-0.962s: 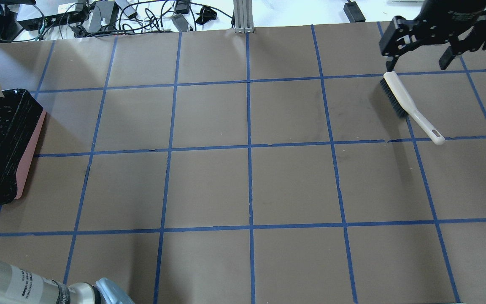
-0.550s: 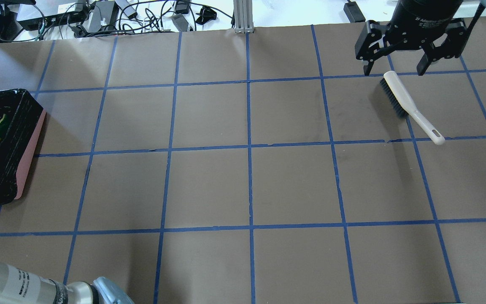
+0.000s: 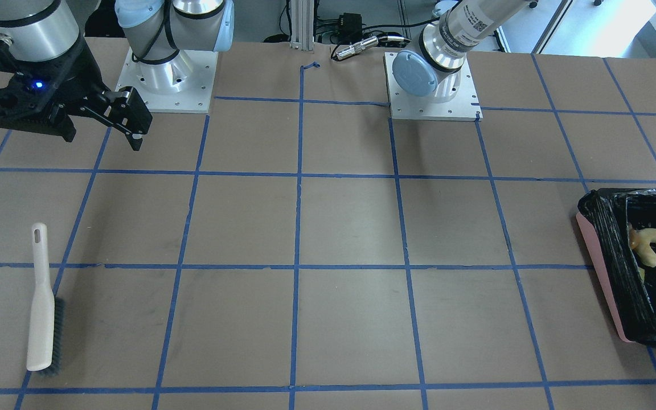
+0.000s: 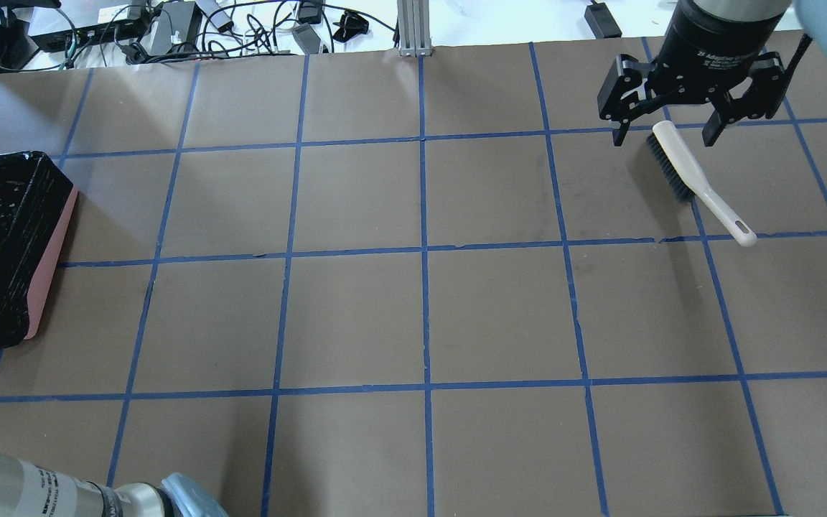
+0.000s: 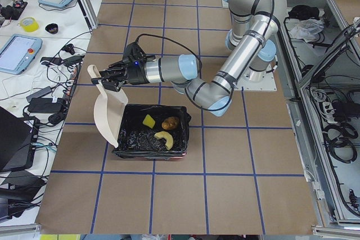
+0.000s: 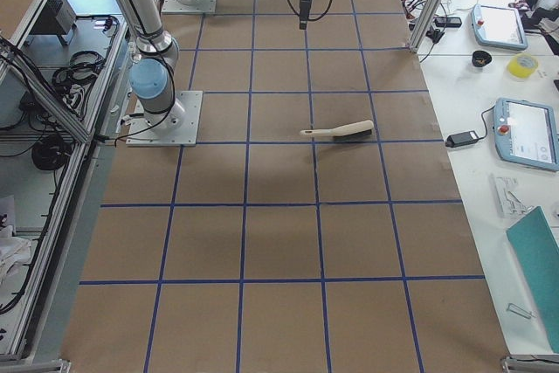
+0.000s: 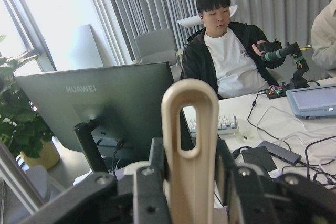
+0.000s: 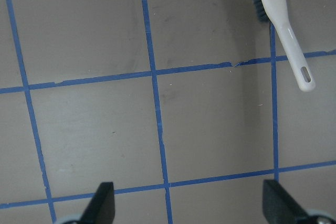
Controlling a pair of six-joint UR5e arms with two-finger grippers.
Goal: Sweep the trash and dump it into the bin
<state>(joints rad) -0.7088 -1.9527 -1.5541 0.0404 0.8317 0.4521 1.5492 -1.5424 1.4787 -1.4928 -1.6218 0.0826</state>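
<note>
**Trash lying in the bin, dustpan being held at its side**

"HUAWEI" is being shown in pale letters on the back of one dark monitor (image 7: 100,108) in the left wrist view. White lettering is being carried on the black collar of the right tool (image 4: 665,135); only "Adaptive" is being made out. The printed labels on the silver arm tubes are too small to be read.

One pink rectangular bin (image 4: 47,273) is sitting at the bench's (image 4: 356,316) end on the robot's left and is being lined by a crinkly, glossy black bag (image 4: 11,201). Three pieces of trash are lying inside on the bag:
- one bright yellow spongy wedge (image 5: 148,120)
- one amber lumpy oval (image 5: 170,123)
- one pale cream curved crescent (image 5: 163,138)

One beige plastic dustpan (image 5: 108,113) is being gripped by its looped handle. The left tool (image 5: 112,75) is clamped on that handle. The flat scoop is being held steeply tilted, just beside the bin's outer rim. Whether it is touching the rim cannot be told.

The right tool is being held raised above the bench with its two fingers (image 8: 102,205) wide apart and nothing between them. One brush (image 4: 679,161), with a white slotted handle and dark bristles, is lying on the brown paper covering, which is being divided into squares by blue tape.
</note>
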